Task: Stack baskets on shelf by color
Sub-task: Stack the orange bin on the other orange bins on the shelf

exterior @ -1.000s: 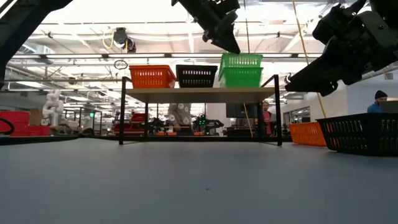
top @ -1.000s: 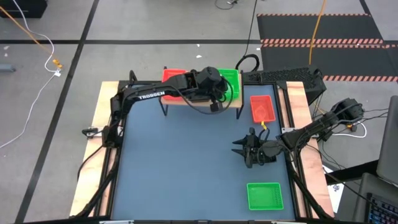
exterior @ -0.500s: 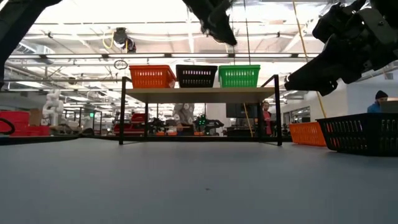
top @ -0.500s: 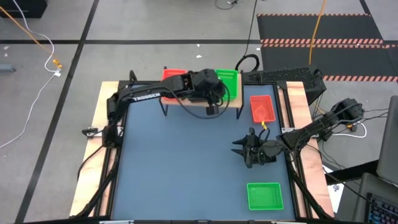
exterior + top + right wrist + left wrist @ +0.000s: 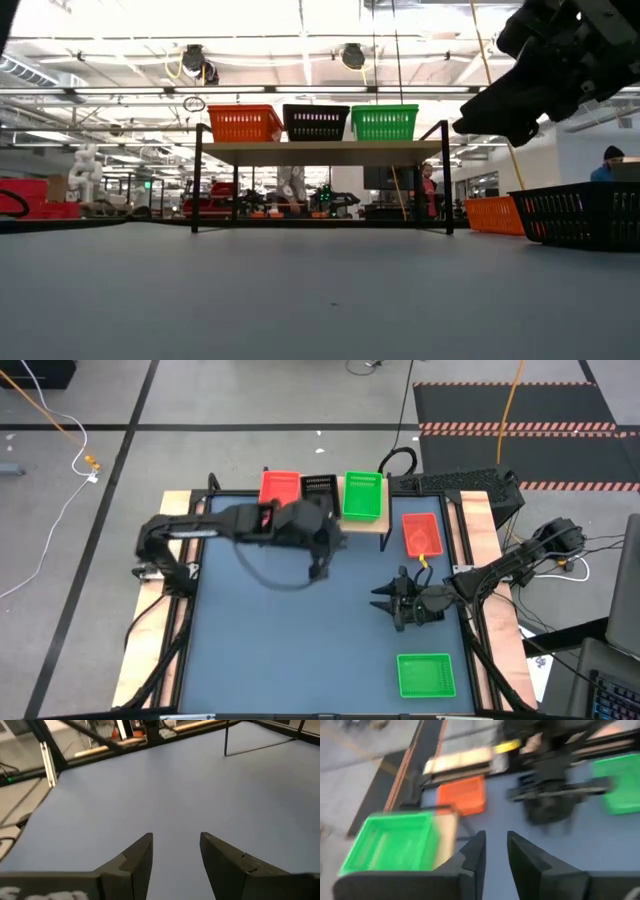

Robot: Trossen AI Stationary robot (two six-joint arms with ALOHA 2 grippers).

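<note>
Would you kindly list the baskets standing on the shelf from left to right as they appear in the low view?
On the shelf: red basket → black basket → green basket.

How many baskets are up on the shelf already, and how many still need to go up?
Done: red, black and green baskets sit on the shelf; whether any are stacks is unclear. In hand: nothing; the left gripper holds nothing. Left: a red basket and a green basket on the table, plus a black one.
</note>
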